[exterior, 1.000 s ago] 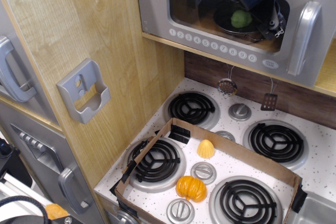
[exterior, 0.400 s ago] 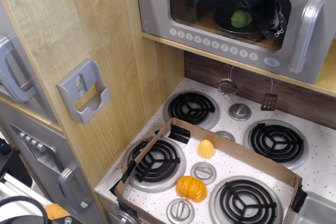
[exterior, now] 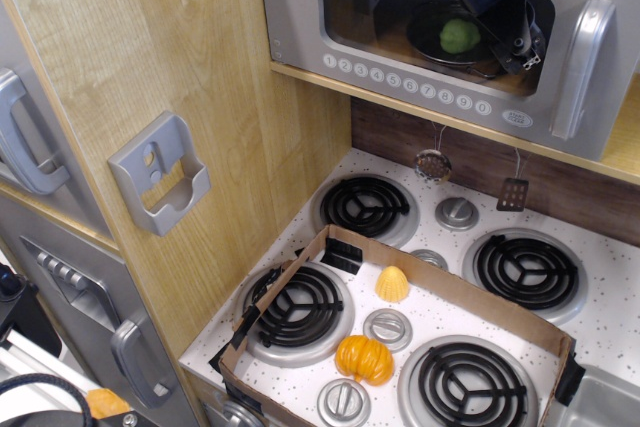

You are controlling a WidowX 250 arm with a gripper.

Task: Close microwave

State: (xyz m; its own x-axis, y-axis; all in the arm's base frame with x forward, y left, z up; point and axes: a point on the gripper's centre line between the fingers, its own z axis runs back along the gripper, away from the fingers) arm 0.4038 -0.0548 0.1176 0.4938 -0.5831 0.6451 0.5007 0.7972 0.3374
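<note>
The grey toy microwave (exterior: 298,17) sits at the top of the view. Its wide door has a dark window, a row of round number buttons (exterior: 405,87) and a chunky silver vertical handle (exterior: 580,67) on the right. The door lies nearly flat against the microwave's front. Through the window I see a green ball (exterior: 459,35) on a dark plate (exterior: 425,44). My dark gripper (exterior: 522,45) hangs in front of the window's upper right, left of the handle and not touching it. Its fingers are too dark and too overlapped to tell whether they are open or shut.
A cardboard tray (exterior: 300,277) lies on the stove top (exterior: 610,322), holding an orange pumpkin (exterior: 364,358) and a yellow piece (exterior: 392,284). Two small utensils (exterior: 433,164) hang under the microwave shelf. A wooden panel with a grey holder (exterior: 160,175) and grey cabinet doors (exterior: 25,147) stand at left.
The gripper has moved a little and the door with its handle has shifted slightly right, toward shut. Nothing has visibly moved in the last half second.
</note>
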